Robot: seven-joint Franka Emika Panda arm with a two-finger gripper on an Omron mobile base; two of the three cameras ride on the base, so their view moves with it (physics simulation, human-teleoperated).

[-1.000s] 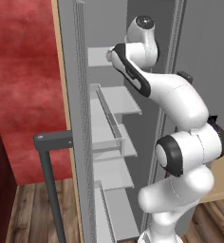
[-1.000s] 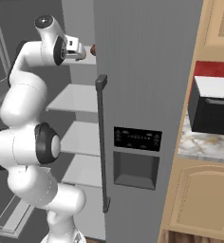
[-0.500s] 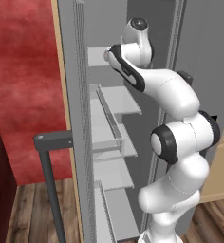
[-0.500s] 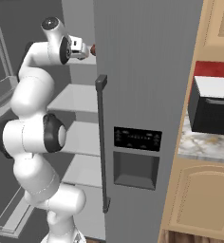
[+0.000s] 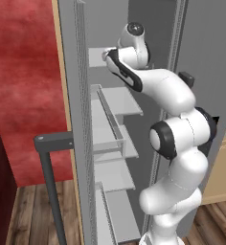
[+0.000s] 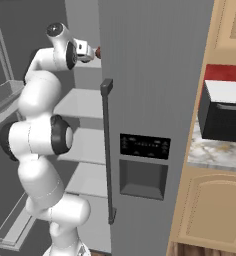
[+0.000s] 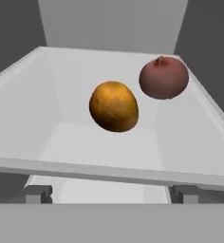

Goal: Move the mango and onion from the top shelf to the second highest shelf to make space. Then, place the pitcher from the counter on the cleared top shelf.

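A tall grey fridge stands open in a kitchen with a red wall to one side and tan cabinets to the other; its left door (image 5: 74,119) is swung out and the right door (image 6: 155,100), with its long dark handle (image 6: 108,150), is shut. Inside, pale grey shelves step down one below another.

The white arm reaches up to the top shelf (image 7: 109,147), and the pincer (image 6: 92,51) sits at that shelf's front edge with its jaws spread wide and nothing between them. Seen from the hand, the shelf's front lip runs straight across just ahead of the pincer, and the two fingertips (image 7: 38,193) sit below that lip, one at each side.

Straight ahead of the pincer, past the lip, rests the mango (image 7: 114,106), roughly centred on the shelf. The onion (image 7: 163,77) lies further in and off to the right of the mango, close to the shelf's right edge and well short of the back wall; in the right base view a sliver of it peeks past the shut door's edge (image 6: 98,51). The two are near each other, though I cannot tell whether they touch.

To the left of the mango the shelf is bare right out to its left edge, and a bare strip runs between the mango and the front lip. Below the pincer the second highest shelf (image 5: 119,100) is bare where it shows.
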